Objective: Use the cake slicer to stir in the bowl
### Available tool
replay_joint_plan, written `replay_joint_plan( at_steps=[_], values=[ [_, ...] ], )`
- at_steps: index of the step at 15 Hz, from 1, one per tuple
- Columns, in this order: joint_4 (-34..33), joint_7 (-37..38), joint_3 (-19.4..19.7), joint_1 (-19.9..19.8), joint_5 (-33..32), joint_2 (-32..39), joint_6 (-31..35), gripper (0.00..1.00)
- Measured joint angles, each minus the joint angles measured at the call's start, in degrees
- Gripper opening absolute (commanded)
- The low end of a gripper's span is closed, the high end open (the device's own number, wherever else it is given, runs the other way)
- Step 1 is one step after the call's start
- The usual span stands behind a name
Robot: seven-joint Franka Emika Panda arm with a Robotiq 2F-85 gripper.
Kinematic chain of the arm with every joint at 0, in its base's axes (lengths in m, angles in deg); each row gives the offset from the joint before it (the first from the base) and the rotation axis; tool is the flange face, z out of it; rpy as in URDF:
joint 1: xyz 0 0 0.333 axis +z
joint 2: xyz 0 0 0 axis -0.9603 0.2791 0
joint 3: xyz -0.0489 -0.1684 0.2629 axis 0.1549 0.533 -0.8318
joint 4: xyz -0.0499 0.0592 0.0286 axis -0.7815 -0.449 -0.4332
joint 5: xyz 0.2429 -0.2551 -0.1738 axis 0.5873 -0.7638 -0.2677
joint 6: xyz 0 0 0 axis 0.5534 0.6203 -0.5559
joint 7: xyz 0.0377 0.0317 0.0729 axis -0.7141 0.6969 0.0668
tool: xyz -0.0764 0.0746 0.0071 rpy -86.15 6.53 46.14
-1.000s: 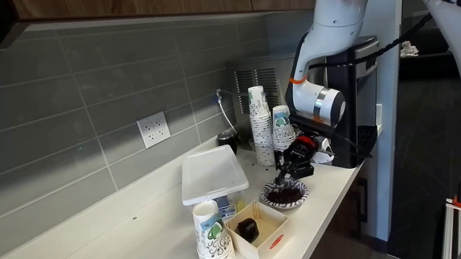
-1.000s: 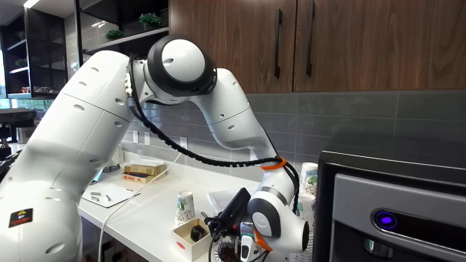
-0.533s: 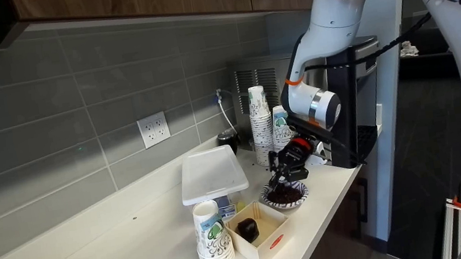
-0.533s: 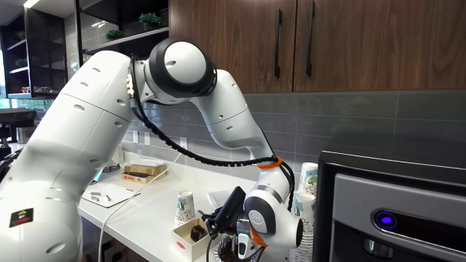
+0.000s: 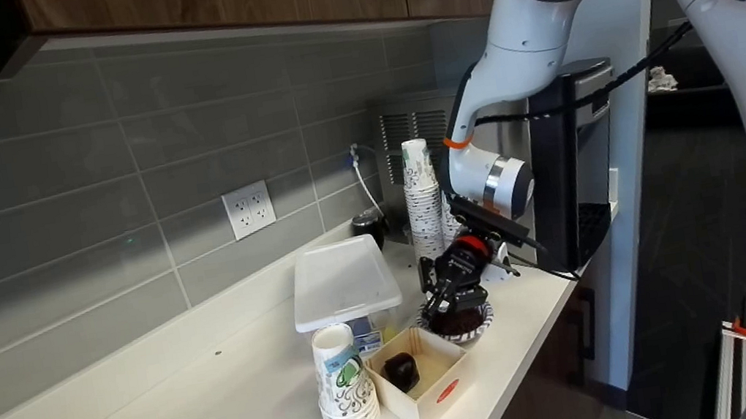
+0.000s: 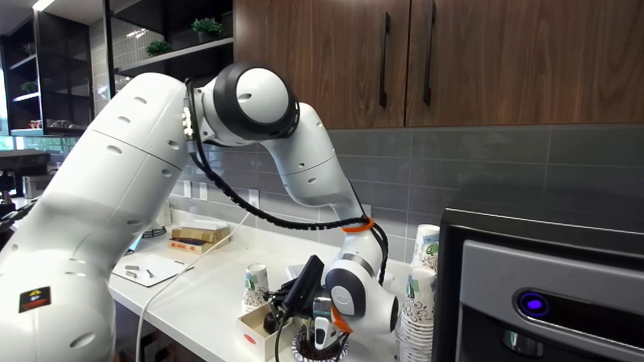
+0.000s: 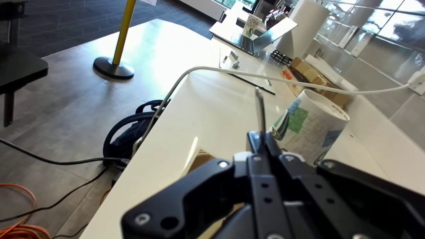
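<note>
- Near the bowl (image 5: 467, 336), low above the table (image 5: 225, 409), my fingers (image 7: 254, 142) are pinched on what I take for the slicer (image 7: 261, 111), a slim metal piece.
- The bowl stands just beside the box (image 5: 437, 401), dark stuff (image 5: 462, 323) in it; whether the slicer reaches that is hidden from me.
- Done, I judge: getting the slicer in grip and up to the bowl.
- Left, as I read it: the stirring; nothing shows me how much, if any, is finished.
</note>
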Motion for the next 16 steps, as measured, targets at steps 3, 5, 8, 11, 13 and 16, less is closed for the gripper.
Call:
replay_joint_plan(
  at_steps=[3, 5, 8, 11, 13, 16],
  values=[
    [0.0, 4.0, -0.1, 0.7, 0.0, 0.2, -0.1, 0.01],
    [0.0, 6.9, 0.0, 0.8, 0.0, 0.2, -0.2, 0.01],
    [-0.1, 10.5, 0.5, 0.8, 0.0, 0.0, -0.2, 0.01],
    [-0.2, 12.6, 1.4, 0.8, 0.0, -0.1, -0.2, 0.01],
    [-0.3, 13.9, 2.1, 0.7, 0.0, -0.1, -0.1, 0.01],
    [-0.3, 15.9, 3.3, 0.7, 0.0, -0.4, 1.5, 0.01]
  ],
)
